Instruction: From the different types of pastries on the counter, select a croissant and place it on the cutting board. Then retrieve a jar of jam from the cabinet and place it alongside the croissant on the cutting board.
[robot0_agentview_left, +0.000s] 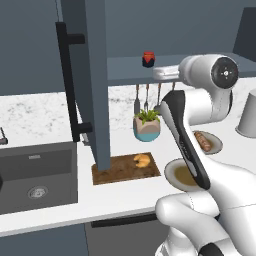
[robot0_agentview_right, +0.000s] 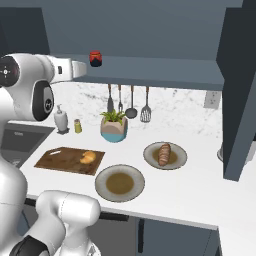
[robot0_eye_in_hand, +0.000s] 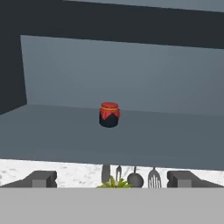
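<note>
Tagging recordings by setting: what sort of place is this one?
A rendered home kitchen: a white counter with a dark sink, utensils hanging under an open wall cabinet, and plates of food.

I'm looking at a home kitchen, rendered. White bench (robot0_agentview_left: 40, 112) w/ dark sink (robot0_agentview_left: 37, 175) set in. Dark blue-grey wall cabinet (robot0_agentview_left: 97, 75) above, door open, long black bar handle (robot0_agentview_left: 67, 82). Utensils (robot0_agentview_right: 127, 102) hang on the backsplash: spatulas, ladle. Soap pump (robot0_agentview_right: 61, 120) by the sink, potted plant (robot0_agentview_right: 114, 125), outlet (robot0_agentview_right: 212, 100) on the wall. Food out: board (robot0_agentview_right: 62, 160) w/ croissant (robot0_agentview_right: 88, 157), two plates (robot0_agentview_right: 120, 183), jam jar (robot0_eye_in_hand: 109, 114) on the shelf.
</note>
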